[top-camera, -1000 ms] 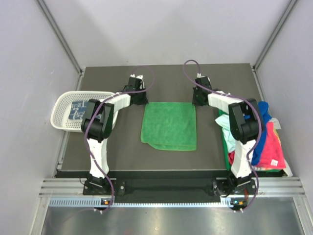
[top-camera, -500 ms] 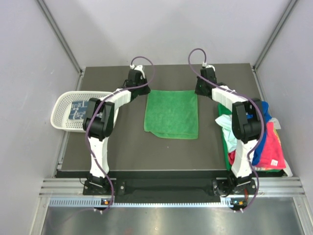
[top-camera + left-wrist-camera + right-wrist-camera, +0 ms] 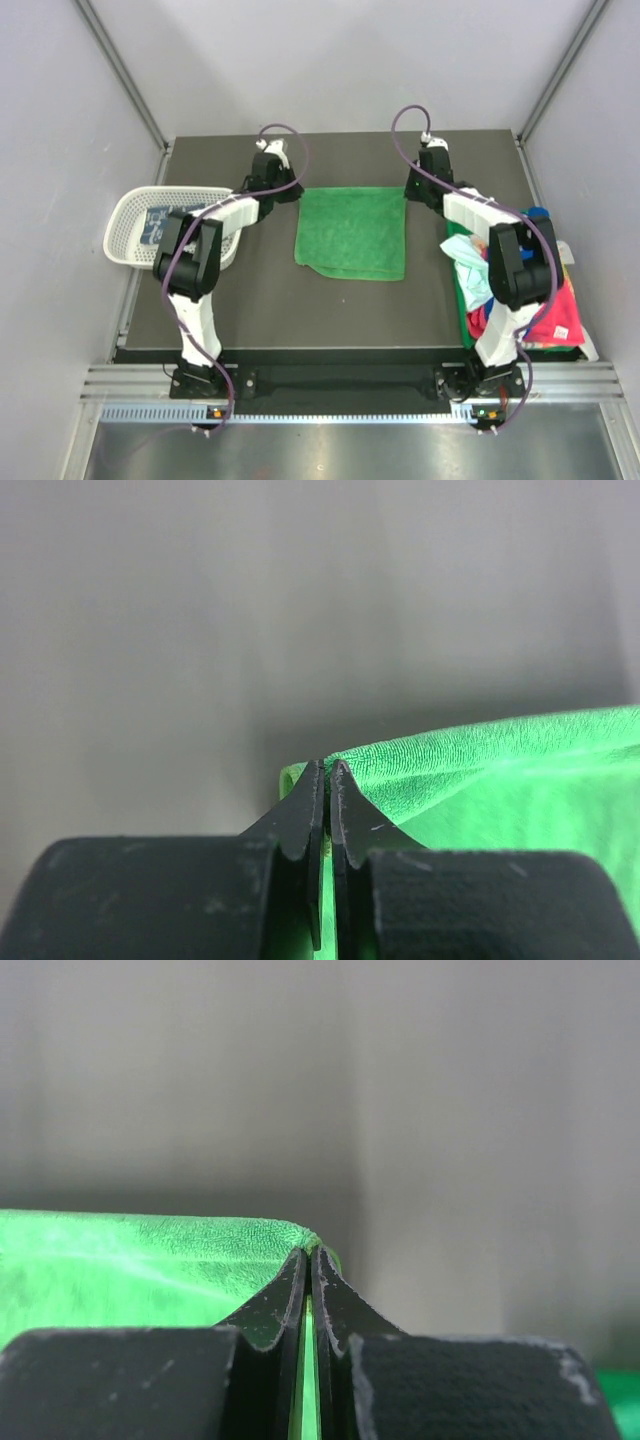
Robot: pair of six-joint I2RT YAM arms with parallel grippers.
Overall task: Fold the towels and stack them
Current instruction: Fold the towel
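I hold the green towel [image 3: 351, 232] pinched at its far corners, left gripper [image 3: 327, 772] and right gripper [image 3: 308, 1256] both clamped; next, I move both arms evenly, with the edge taut.

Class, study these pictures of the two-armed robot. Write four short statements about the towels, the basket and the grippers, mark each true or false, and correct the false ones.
1. The left gripper and the right gripper each pinch a far corner of the green towel. True.
2. The green towel lies inside the white basket. False: its far edge is held up off the table between the arms; the basket holds a blue patterned cloth.
3. A pile of mixed-colour towels sits at the table's right side. True.
4. The left gripper stands wide open. False: it is shut on the towel's corner.
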